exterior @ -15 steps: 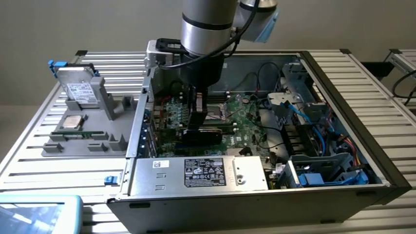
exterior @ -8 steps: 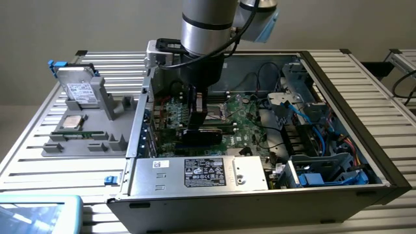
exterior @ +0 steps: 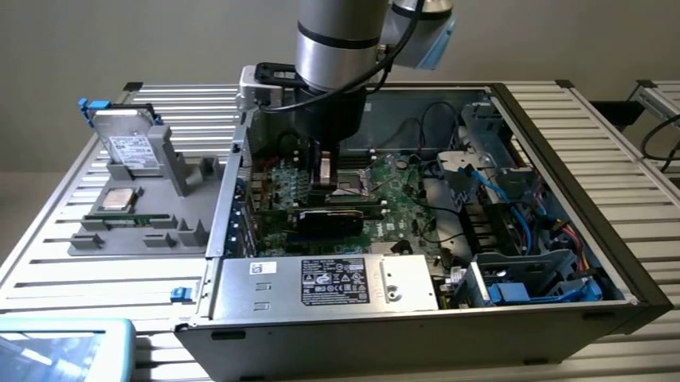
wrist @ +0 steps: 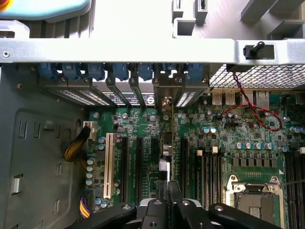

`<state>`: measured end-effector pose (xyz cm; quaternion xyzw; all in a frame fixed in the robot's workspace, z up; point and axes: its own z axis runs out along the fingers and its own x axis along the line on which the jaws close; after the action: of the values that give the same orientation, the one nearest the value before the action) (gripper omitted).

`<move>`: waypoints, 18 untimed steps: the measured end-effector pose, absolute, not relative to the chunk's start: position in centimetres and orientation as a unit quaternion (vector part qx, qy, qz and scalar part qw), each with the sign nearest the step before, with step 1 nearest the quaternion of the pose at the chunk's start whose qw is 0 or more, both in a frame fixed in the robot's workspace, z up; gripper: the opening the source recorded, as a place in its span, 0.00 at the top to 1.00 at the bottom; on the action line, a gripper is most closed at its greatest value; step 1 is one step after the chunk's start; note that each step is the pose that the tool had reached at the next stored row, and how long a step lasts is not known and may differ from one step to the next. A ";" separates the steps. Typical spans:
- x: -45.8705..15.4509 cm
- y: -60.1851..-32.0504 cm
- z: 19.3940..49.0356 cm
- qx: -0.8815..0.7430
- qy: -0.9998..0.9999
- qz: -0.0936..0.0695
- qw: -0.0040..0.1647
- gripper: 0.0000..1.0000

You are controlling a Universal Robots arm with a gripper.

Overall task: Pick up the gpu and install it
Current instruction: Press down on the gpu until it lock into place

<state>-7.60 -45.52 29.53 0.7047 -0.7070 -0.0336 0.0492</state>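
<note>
The gpu (exterior: 330, 217) stands on edge among the motherboard's expansion slots inside the open computer case (exterior: 574, 159), its black cooler facing the exterior view. From the wrist view it is a thin edge (wrist: 167, 148) running over a slot to its silver bracket (wrist: 165, 102) at the case's rear wall. My gripper (exterior: 326, 195) reaches down into the case onto the card's top. Its black fingers (wrist: 155, 212) sit on either side of the card, and the gripper (wrist: 168, 210) is still closing on it.
The empty CPU socket (wrist: 252, 200) lies beside the card, and a white slot (wrist: 109, 164) and blue bracket clips (wrist: 119, 71) are nearby. A labelled power supply (exterior: 334, 282) fills the case's front. A grey fixture (exterior: 138, 231) on the exterior view's left holds a hard drive (exterior: 133, 147).
</note>
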 end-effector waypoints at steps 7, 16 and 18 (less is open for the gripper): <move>-8.4 -45.4 29.3 0.703 -0.709 -0.029 0.044 0.88; -10.1 -45.2 28.6 0.703 -0.710 -0.009 0.028 0.88; -10.3 -45.0 28.4 0.703 -0.710 -0.008 0.027 0.88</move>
<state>-10.34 -44.99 28.40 0.7032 -0.7105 -0.0079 0.0266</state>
